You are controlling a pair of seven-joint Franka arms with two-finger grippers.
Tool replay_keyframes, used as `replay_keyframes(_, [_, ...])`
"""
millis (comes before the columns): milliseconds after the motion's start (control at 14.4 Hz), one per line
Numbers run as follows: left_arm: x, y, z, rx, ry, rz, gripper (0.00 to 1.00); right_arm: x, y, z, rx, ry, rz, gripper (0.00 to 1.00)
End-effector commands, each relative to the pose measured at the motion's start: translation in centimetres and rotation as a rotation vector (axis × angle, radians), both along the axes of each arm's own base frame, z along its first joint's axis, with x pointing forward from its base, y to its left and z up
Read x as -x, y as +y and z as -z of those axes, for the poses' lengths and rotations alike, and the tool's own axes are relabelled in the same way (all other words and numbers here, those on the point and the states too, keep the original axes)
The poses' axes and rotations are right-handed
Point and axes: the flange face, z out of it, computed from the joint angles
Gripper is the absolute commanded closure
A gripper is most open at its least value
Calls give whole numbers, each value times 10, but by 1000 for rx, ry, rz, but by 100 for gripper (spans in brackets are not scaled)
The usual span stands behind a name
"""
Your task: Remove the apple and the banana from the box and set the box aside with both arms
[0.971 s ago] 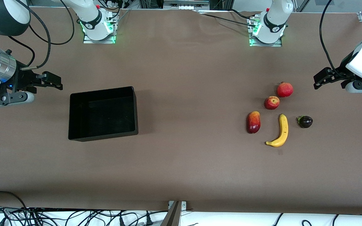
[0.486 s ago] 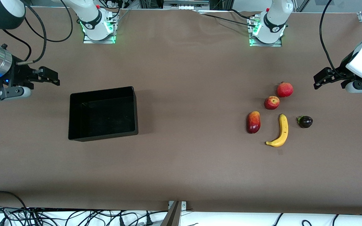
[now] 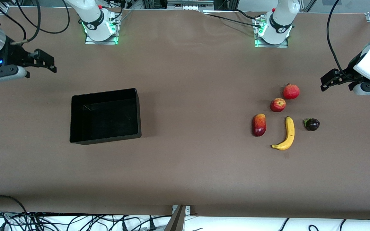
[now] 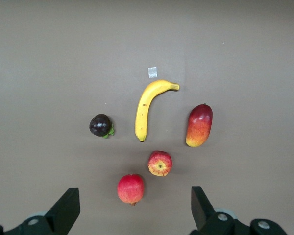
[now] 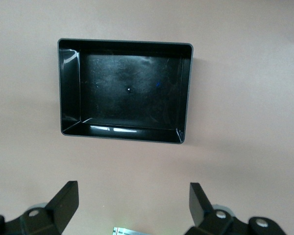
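Note:
The black box [image 3: 104, 93] stands empty toward the right arm's end of the table. The fruits lie together toward the left arm's end: pomegranate [image 3: 291, 91], apple [image 3: 277, 105], mango [image 3: 259, 124], banana [image 3: 287, 134] and dark purple fruit [image 3: 312, 124]. My right gripper [image 3: 50, 63] is open and empty, up in the air beside the box; its wrist view looks down into the box [image 5: 71, 88]. My left gripper [image 3: 323, 83] is open and empty, raised beside the pomegranate [image 4: 131, 188]; the arm waits.
The two arm bases [image 3: 100, 29] [image 3: 271, 32] stand at the table's edge farthest from the front camera. Cables [image 3: 75, 221] hang along the nearest edge. A small tape mark [image 3: 286, 156] lies by the banana's tip.
My right gripper has moved away from the box, toward the bases' edge of the table. The left arm, the box and the fruits have not moved.

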Motion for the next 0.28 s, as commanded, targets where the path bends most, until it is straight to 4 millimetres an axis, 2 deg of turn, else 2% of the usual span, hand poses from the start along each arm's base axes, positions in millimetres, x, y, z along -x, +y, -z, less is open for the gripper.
replay_keyframes(0, [4, 2, -4, -18, 2, 18, 0, 9, 4, -7, 18, -28, -2, 0])
replay_keyframes(208, [4, 2, -4, -18, 2, 18, 0, 7, -1, -4, 18, -19, 6, 0])
